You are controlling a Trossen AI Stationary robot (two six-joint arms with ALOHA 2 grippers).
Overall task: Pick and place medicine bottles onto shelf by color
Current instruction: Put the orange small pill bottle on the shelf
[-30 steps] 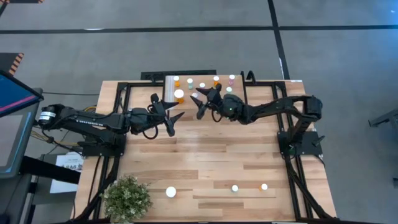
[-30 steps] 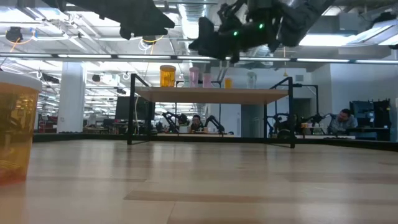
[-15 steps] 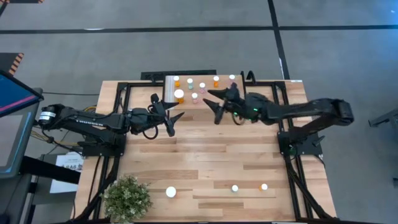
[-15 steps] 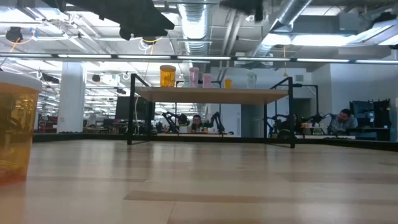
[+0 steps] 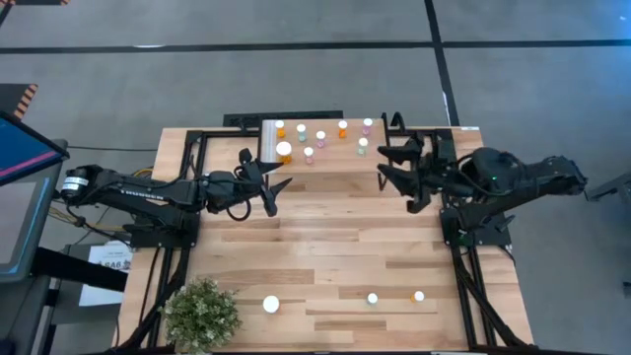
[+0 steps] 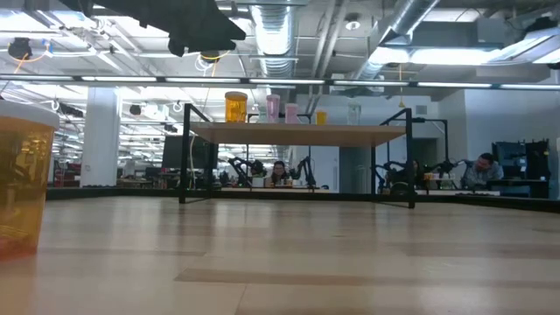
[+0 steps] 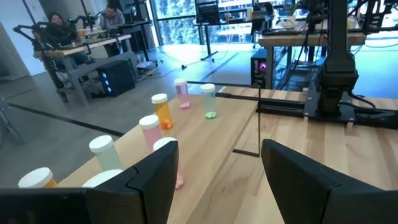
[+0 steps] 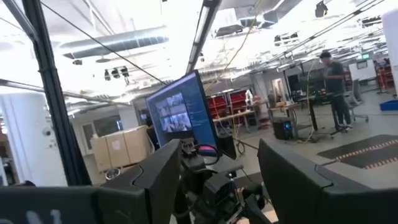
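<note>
The shelf (image 5: 325, 143) stands at the table's far edge on thin black legs, also visible in the low view (image 6: 297, 133). Several small white-capped bottles stand upright on it: orange (image 7: 161, 112), pink (image 7: 181, 93) and green (image 7: 209, 101), plus a larger orange one (image 6: 235, 107). Three more bottles stand near the table's near edge: a large orange one (image 5: 271, 305) and two small ones (image 5: 373, 298), (image 5: 419, 296). My left gripper (image 5: 268, 176) hovers open just near of the shelf's left end. My right gripper (image 5: 386, 163) is open, in the air off the shelf's right end.
A potted plant (image 5: 202, 314) sits at the near left corner. Black frame rails (image 5: 187, 158) run along both sides of the table. The wide middle of the tabletop (image 5: 325, 237) is bare wood. A person sits in the room beyond the table (image 6: 483, 171).
My right gripper has drawn back from over the shelf's middle toward the table's right edge, staying open, and has risen out of the low view. The bottles on the shelf stand as before.
</note>
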